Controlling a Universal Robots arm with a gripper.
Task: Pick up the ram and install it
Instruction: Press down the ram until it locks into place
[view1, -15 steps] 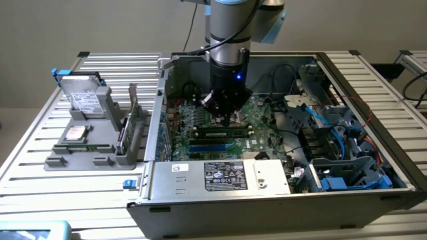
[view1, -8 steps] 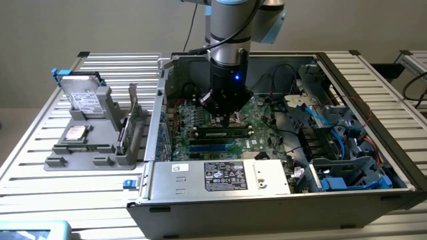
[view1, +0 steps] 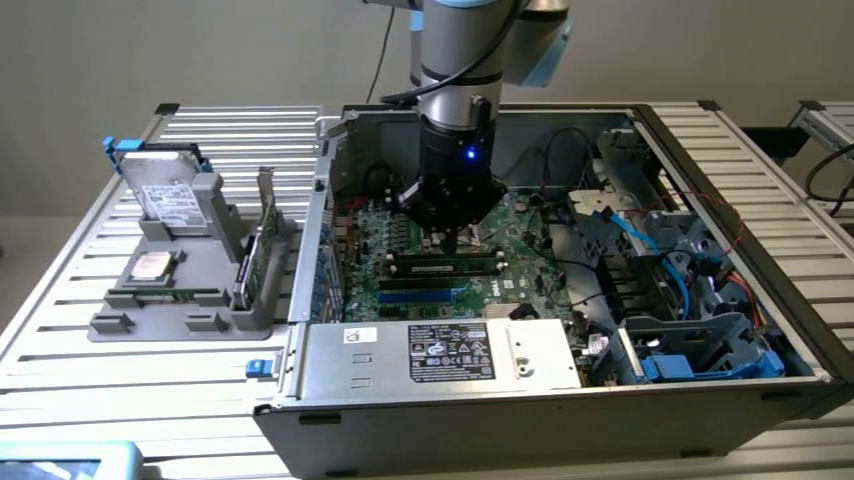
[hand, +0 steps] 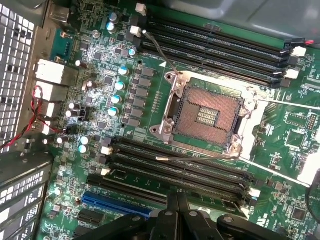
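1. Slatted metal table (view1: 80, 330) carries everything; plain wall behind.
2. Open PC case (view1: 561, 400) lies on its side on the table. Inside: green motherboard (view1: 400, 250), power supply (view1: 441, 352) at the near edge, blue cables and drive cage (view1: 694, 345) toward the exterior view's right.
3. Arm reaches down into the case, over the board.
4. Grey fixture tray (view1: 174, 300) sits beside the case on the exterior view's left; holds a hard drive (view1: 167, 195) upright, a CPU (view1: 151, 266) flat, a green card (view1: 267, 225) on edge.
5. Wrist view: empty CPU socket (hand: 207, 116) with rows of black slots (hand: 175, 170) either side.
6. Ram (view1: 447, 268) lies in a slot just below the gripper (view1: 451, 235), near level.
7. Gripper fingers (hand: 175, 210) pressed together, holding nothing, tips right at the ram.
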